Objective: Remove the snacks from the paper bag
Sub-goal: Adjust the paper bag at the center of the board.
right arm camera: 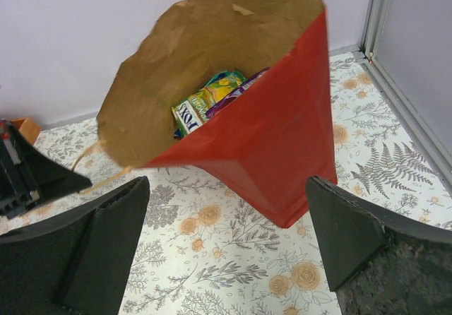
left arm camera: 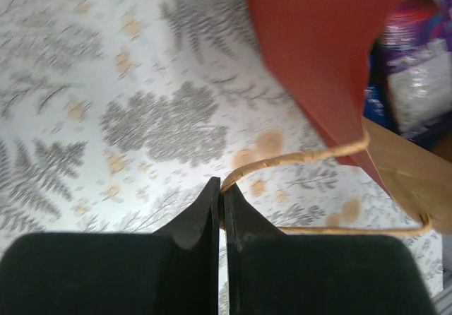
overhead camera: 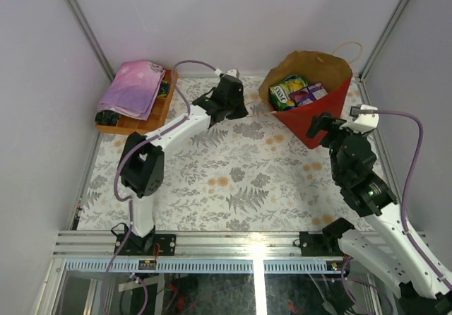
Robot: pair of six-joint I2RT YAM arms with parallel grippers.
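Note:
The red paper bag (overhead camera: 318,110) stands at the back right with its brown mouth open and tilted toward the camera. Snacks (overhead camera: 296,93) lie inside it: a yellow-green packet and a purple-white pack, also in the right wrist view (right arm camera: 212,102). My left gripper (overhead camera: 244,110) is just left of the bag, shut on the bag's yellowish cord handle (left arm camera: 296,158). My right gripper (overhead camera: 319,126) is open and empty, in front of the bag's red side (right arm camera: 275,145), fingers (right arm camera: 106,244) spread wide above the floral cloth.
A wooden tray (overhead camera: 152,114) at the back left holds a folded pink-purple cloth (overhead camera: 133,87). The bag's other cord handle (overhead camera: 348,46) loops behind it near the back wall. A metal frame post (overhead camera: 385,32) stands right of the bag.

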